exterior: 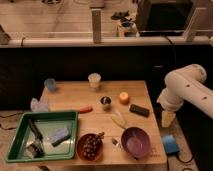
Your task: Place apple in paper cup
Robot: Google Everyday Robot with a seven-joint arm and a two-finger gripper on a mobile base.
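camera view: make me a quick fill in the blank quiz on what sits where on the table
1. The small dark cup sits between the carrot and the ____.
2. The orange bowl holds ____.
3. Past the table edge, nearest the purple bowl, hangs the robot's ____.
Missing words: apple, grapes, hand.

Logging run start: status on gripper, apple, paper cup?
Gripper beside the table's right edge, off the apple. Apple on table, not in cup. Paper cup upright at far edge. Small dark cup beside apple, near the path.
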